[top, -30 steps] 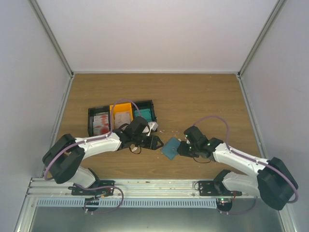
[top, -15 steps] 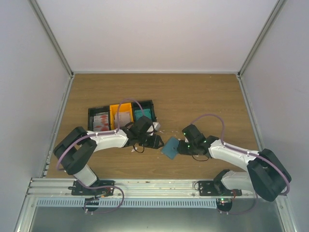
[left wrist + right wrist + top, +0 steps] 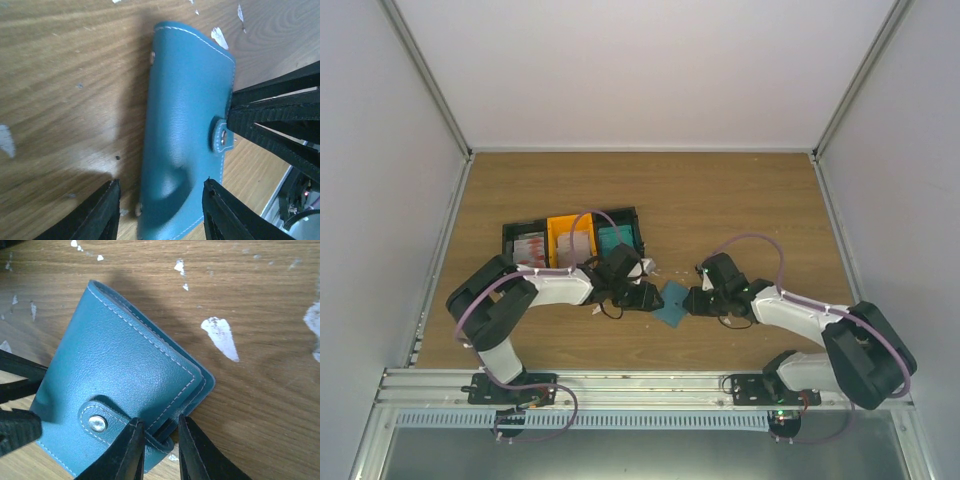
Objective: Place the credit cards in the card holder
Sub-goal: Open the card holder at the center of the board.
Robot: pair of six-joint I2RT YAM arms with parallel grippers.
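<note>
- My right fingers are partly open at the holder's edge, just beside its snap tab.
- My left fingers stand apart, straddling the holder's other end without gripping it; a gap shows on one side.
- The holder lies closed on the bench, between both sets of fingers.
- Farther back, cards sit in the bin: red-marked, whitish and teal stacks.

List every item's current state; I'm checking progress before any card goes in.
Slate-blue leather folding card holder: closed, tab snapped.
Right gripper: partly open at the holder's tab edge.
Left gripper: open, straddling the holder's end.
Thin credit cards: stacked in the black-and-orange three-compartment bin.
</note>
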